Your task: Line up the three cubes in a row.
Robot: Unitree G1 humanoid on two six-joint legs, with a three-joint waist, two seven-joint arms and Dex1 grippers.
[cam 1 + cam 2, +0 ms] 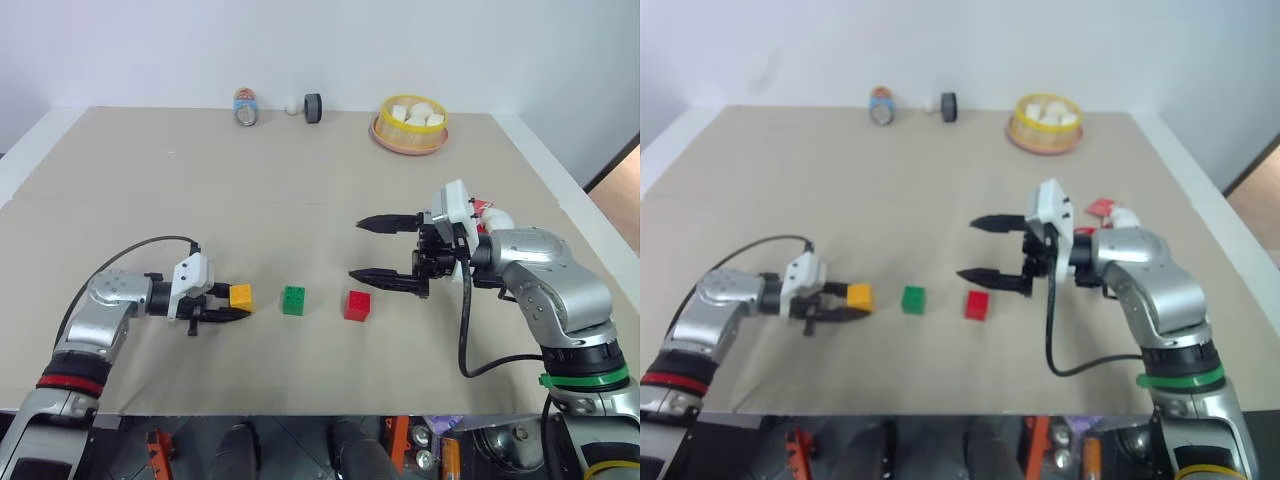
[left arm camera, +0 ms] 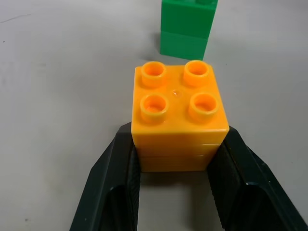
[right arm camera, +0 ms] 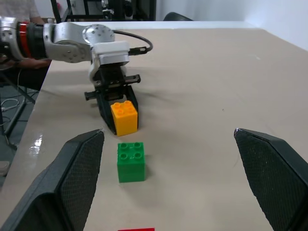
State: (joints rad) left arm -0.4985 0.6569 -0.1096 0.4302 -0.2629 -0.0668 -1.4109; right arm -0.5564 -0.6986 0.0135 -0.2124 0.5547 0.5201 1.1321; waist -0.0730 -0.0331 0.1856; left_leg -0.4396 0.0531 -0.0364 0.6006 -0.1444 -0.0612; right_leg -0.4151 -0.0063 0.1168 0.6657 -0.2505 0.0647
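Observation:
The orange-yellow cube (image 1: 241, 296) rests on the tan table at the front left, with my left gripper (image 1: 235, 303) shut on its two sides. In the left wrist view both black fingers (image 2: 113, 187) press against the orange-yellow cube (image 2: 178, 115). The green cube (image 1: 293, 300) stands just to its right, a small gap between them. Further right stands the red cube (image 1: 357, 306). These three form a rough row. My right gripper (image 1: 356, 250) hangs open above the table just past the red cube, pointing left, nothing between its fingers.
At the table's far edge stand a yellow basket (image 1: 410, 135) of white lumps, a tin on its side (image 1: 246, 108), a small white ball (image 1: 292, 105) and a black roll (image 1: 313, 107). A red-and-white object (image 1: 490, 212) lies behind my right wrist.

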